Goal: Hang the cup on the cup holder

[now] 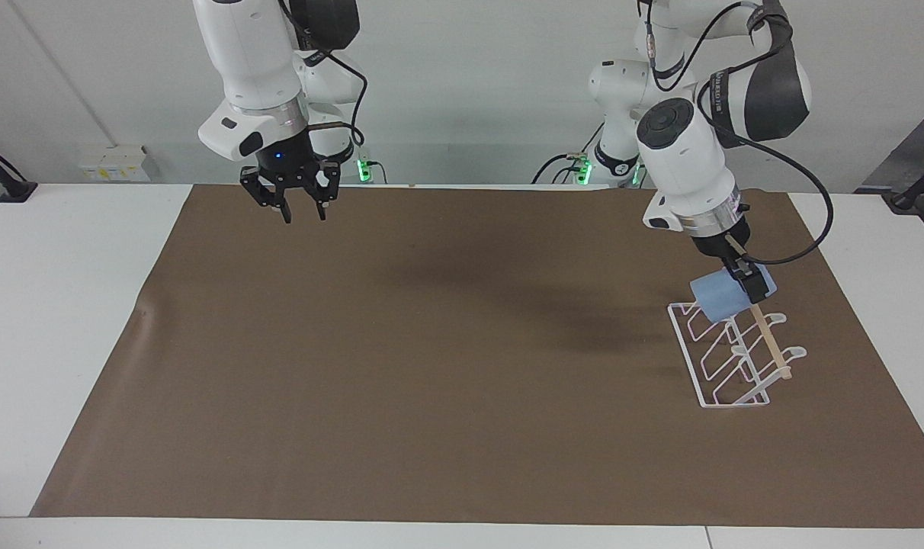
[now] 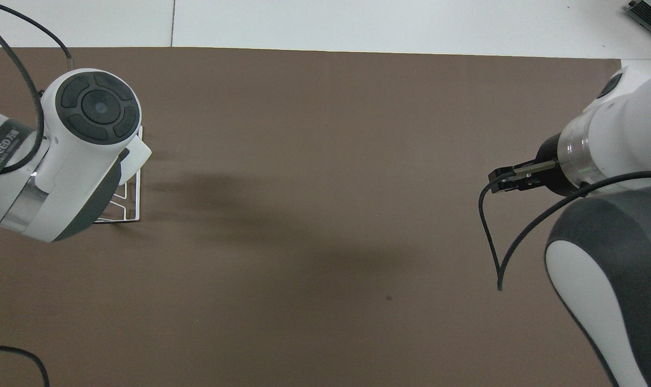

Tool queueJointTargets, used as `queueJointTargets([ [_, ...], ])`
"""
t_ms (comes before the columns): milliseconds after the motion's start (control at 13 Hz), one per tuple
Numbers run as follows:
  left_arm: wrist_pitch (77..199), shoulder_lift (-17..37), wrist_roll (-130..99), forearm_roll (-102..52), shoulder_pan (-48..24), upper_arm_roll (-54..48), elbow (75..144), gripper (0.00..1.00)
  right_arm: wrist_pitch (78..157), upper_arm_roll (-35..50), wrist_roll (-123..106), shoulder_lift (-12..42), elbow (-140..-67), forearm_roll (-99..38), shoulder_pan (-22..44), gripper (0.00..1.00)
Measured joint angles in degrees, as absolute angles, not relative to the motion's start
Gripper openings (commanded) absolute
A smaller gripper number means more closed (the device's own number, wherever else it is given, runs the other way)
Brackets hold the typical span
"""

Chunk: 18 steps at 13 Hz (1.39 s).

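Right tool [image 1: 303,214], fingers apart w/ nothing between, hangs over the brown mat [image 1: 431,366] at the right arm's end of the tabletop [image 1: 65,305], well apart from the cup holder [image 1: 733,354]. Left tool [image 1: 750,286] is clamped on the cup [image 1: 717,299], tilted, directly over the cup holder's robot-nearest end; cup meets the prongs there, can't tell if hooked. Cup holder stands on mat at left arm's end.
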State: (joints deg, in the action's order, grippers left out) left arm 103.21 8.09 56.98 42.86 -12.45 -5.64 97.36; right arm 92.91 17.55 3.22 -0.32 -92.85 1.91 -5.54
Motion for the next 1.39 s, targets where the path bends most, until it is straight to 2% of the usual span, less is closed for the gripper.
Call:
queueJointTargets([
  [386,105.0,8.9,56.3,49.3,-12.2,-5.4,97.4,0.00,92.7,17.8,7.3,-2.5,-97.3,-1.7,-5.5,1.00],
  [926,104.8,14.3,48.5,56.8,-11.7,-5.2,97.4,0.00,92.7,17.8,9.8,-3.2,-98.1,-3.0,-5.5,1.00],
  [1312,104.8,16.0,46.8,57.1,-11.7,-5.1,97.3,0.00,92.7,17.7,9.8,-3.3,-98.1,-3.0,-5.6,1.00],
  [1390,104.8,16.0,46.8,57.2,-11.6,-5.1,97.1,0.10,92.7,17.7,9.8,-3.3,-98.1,-3.0,-5.6,1.00],
])
